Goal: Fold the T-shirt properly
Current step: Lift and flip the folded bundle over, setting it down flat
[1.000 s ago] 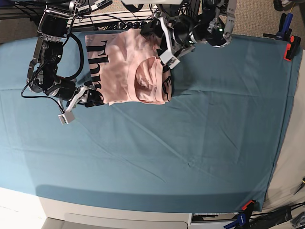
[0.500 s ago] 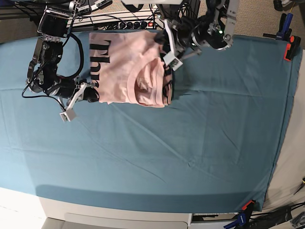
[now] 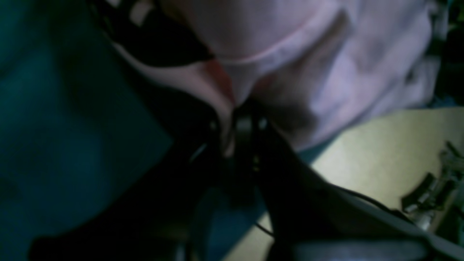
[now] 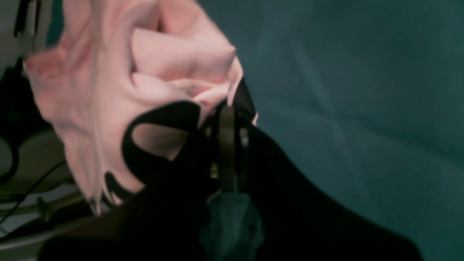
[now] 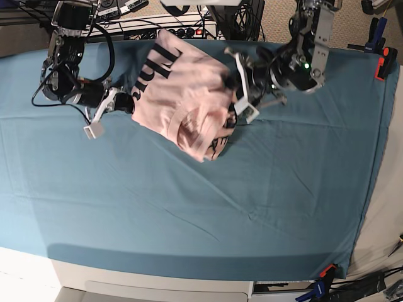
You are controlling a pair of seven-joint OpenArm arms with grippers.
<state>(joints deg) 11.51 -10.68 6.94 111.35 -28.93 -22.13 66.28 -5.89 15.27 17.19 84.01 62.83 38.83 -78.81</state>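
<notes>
The pale pink T-shirt (image 5: pixel 182 94) is bunched and partly folded, lying between my two grippers on the far part of the table. Black lettering (image 5: pixel 156 60) shows on its top left, and the collar (image 5: pixel 189 126) faces up near its lower corner. My right gripper (image 5: pixel 128 104), on the base view's left, is shut on the shirt's left edge; in the right wrist view (image 4: pixel 227 108) it pinches pink folds (image 4: pixel 174 65). My left gripper (image 5: pixel 234 106) is shut on the shirt's right edge; in the left wrist view (image 3: pixel 235 119) it grips the pink cloth (image 3: pixel 326 72).
A teal cloth (image 5: pixel 252 201) covers the table. A power strip and cables (image 5: pixel 182 28) lie behind the far edge. An orange clamp (image 5: pixel 385 63) sits at the far right corner, and another clamp (image 5: pixel 324 272) at the front right. The cloth's right edge hangs near the white table side.
The shirt has been dragged over the cloth and turned, and now lies tilted. The left gripper moved right and toward the front; the right gripper moved toward the back.
</notes>
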